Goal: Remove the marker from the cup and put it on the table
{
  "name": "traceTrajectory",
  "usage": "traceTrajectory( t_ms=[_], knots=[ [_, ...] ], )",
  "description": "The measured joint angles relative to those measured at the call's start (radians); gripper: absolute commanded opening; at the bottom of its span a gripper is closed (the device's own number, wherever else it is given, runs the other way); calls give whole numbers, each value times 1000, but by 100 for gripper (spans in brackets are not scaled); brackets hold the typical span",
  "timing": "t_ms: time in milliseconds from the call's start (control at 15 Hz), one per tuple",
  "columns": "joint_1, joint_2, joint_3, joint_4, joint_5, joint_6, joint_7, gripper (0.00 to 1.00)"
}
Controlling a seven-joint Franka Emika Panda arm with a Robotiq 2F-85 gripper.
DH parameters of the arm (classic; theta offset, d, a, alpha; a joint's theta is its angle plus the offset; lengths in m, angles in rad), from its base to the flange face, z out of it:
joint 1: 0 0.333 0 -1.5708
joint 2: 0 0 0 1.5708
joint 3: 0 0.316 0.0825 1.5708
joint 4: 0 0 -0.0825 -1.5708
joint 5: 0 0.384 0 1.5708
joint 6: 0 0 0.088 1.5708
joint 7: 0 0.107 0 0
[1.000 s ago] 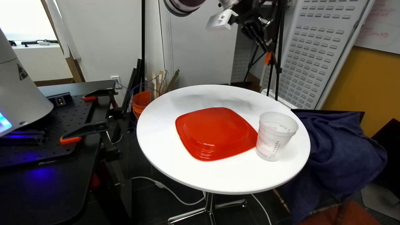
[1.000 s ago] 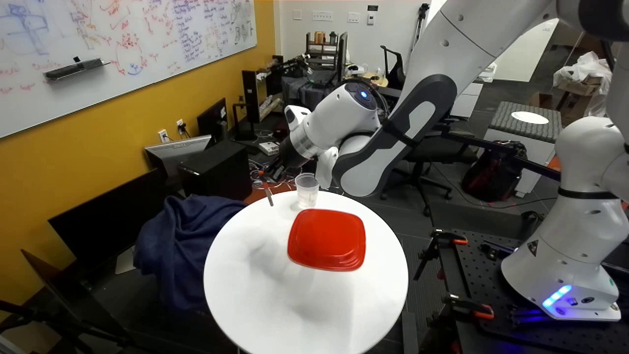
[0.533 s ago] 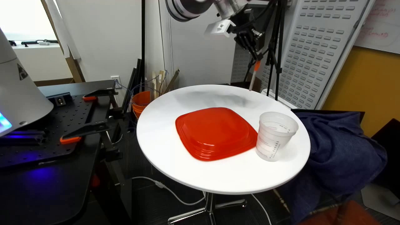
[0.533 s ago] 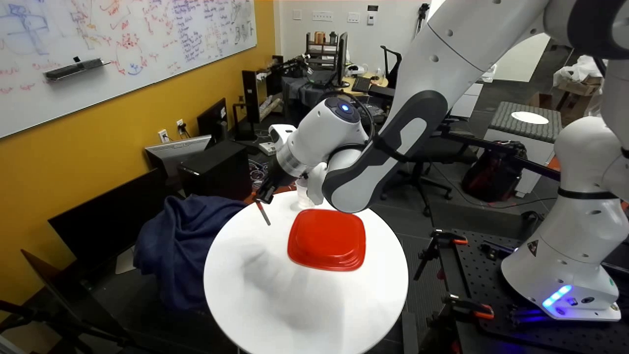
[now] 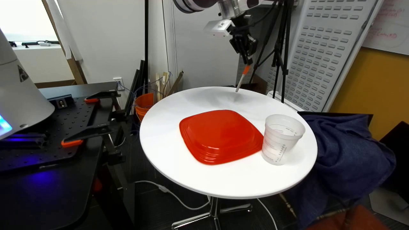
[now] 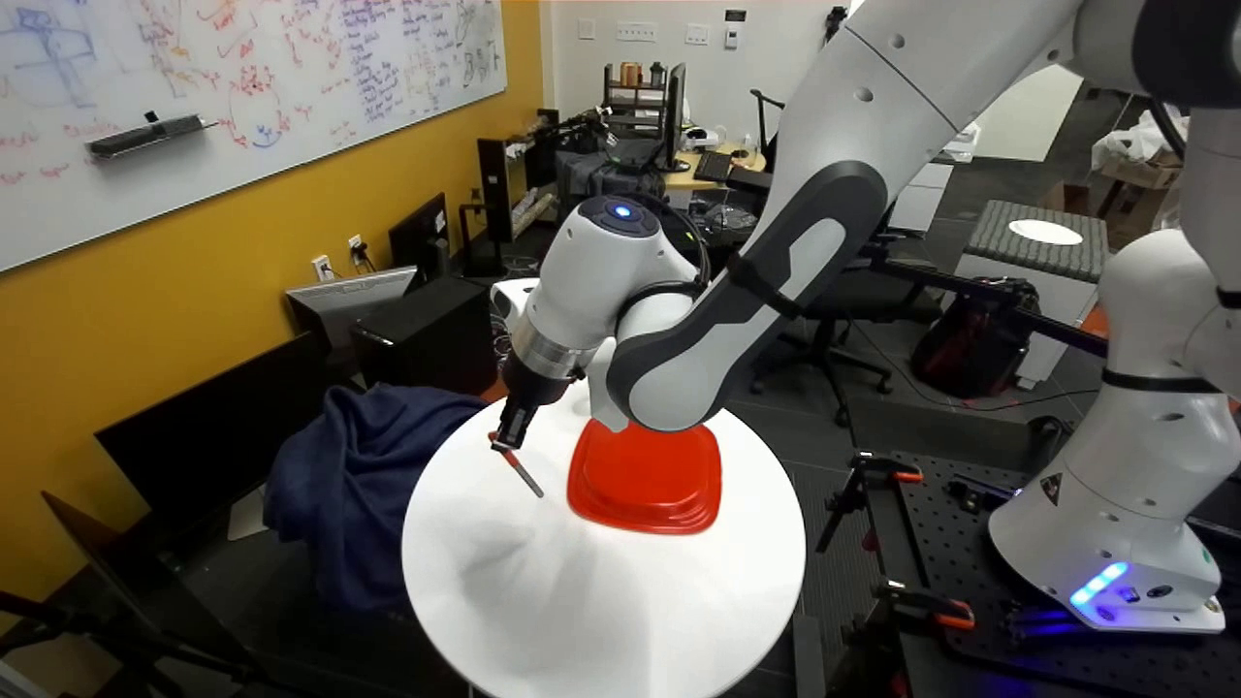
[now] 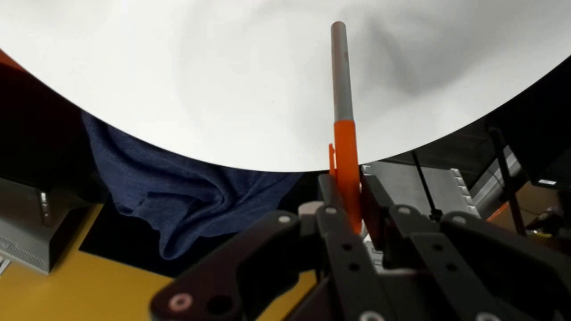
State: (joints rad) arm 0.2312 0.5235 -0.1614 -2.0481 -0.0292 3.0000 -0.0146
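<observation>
Shadows (image 6: 504,572) spread softly over the round white counter (image 5: 172,159), which stands on a shiny metal pedestal (image 5: 214,207). Near its middle lies a square red plate (image 5: 220,137), centre raised; just beside one corner the translucent cup (image 5: 281,140) stands upright, largely hidden by the arm (image 6: 679,383) in an exterior view. Out of the cup and well apart from it, the marker (image 7: 342,84) slants over the counter, pale end lowest and held above the surface, its orange cap pinched between the fingers of the hand (image 7: 347,183). Round about, a black workbench (image 5: 48,198) carries the robot's base (image 6: 1086,523); an orange bucket (image 5: 142,110) sits just beside pale wooden strips (image 5: 165,83); a black tripod (image 5: 280,51) rises in front of a slotted panel (image 5: 329,54); navy cloth (image 5: 348,153) droops near the counter's edge; and a whiteboard (image 6: 291,78), scribbled in red, blue and black, covers much of a mustard-yellow wall (image 6: 194,301) with power outlets (image 6: 322,268) below it.
</observation>
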Motion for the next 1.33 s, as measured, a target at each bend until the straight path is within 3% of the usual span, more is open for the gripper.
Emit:
traceTrajectory(
  t_ms=[333,533,800,1067,1133,1200,1333],
  knots=[
    [-146,1,172,93,9,-223,-44,5],
    [-212,16,239,164,34,-384,-95,5],
    [-235,62,256,260,50,-577,-119,5],
    [-235,128,256,349,50,-696,-119,5],
    [-235,144,256,370,50,-717,-119,10],
    [-235,159,256,390,50,-736,-119,43],
    [-234,185,256,426,50,-769,-119,50]
  ],
)
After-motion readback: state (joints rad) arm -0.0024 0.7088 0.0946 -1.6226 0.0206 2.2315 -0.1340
